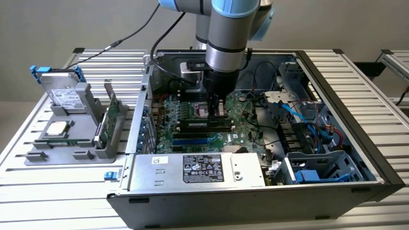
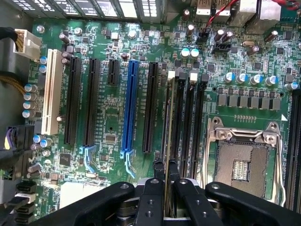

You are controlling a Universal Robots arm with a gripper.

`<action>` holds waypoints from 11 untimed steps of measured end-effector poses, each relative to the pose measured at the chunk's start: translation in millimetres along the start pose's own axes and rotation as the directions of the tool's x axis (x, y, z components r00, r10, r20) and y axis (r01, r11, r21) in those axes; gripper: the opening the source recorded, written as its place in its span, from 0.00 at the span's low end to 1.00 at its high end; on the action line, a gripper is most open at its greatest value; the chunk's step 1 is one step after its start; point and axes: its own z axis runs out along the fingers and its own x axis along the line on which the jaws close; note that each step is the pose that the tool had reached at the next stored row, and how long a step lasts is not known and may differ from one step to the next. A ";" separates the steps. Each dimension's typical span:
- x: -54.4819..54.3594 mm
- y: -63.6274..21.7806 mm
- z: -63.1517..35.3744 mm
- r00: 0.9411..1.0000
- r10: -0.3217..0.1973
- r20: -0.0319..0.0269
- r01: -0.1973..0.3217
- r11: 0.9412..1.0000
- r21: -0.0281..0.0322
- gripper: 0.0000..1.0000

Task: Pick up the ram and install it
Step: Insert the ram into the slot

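Since the ram (image 2: 169,122) is what matters here, we start there: in the wrist view we see it edge-on, a thin stick standing upright and lined up along one of the black memory slots (image 2: 195,117) beside the open, empty socket (image 2: 242,165). We can't tell if it's actually seated in the slot or just sitting over it.

The gripper (image 2: 168,188) is pinched narrow on the ram's near end, with one of the black fingers (image 2: 153,197) on each flat face. In the exterior view the gripper (image 1: 216,108) hangs straight down into the middle of the case (image 1: 348,112), and we can make out the ram (image 1: 221,109) as a long dark stick with a pale label at its tips, just above the motherboard (image 1: 191,139).

On the far side of the ram from the socket, we've got a row of long black slots, a blue slot (image 2: 129,108) and a white slot (image 2: 52,92).

The power supply (image 1: 204,168) lies across the near end of the case. Off on the exterior view's left, a grey tray (image 1: 61,143) sits on the table (image 1: 57,191), carrying a silver chip (image 1: 57,128), a green card (image 1: 112,117) standing on edge and a drive (image 1: 66,96).
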 end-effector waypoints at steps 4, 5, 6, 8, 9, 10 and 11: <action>0.5 -0.3 0.1 1.000 0.001 0.000 -0.001 1.000 -0.001 0.14; 0.5 -0.3 0.1 1.000 0.001 0.000 -0.001 1.000 -0.001 0.14; 0.5 -0.3 0.1 1.000 0.001 0.000 -0.001 1.000 -0.001 0.14; 0.4 -0.4 0.7 1.000 0.001 0.000 -0.001 1.000 0.000 0.14; 0.4 -0.4 1.1 1.000 0.001 0.000 -0.001 1.000 0.000 0.14; 0.4 -0.4 1.4 1.000 0.002 0.000 -0.002 1.000 -0.001 0.14; 0.4 -0.4 1.8 1.000 0.002 0.000 -0.002 1.000 -0.001 0.14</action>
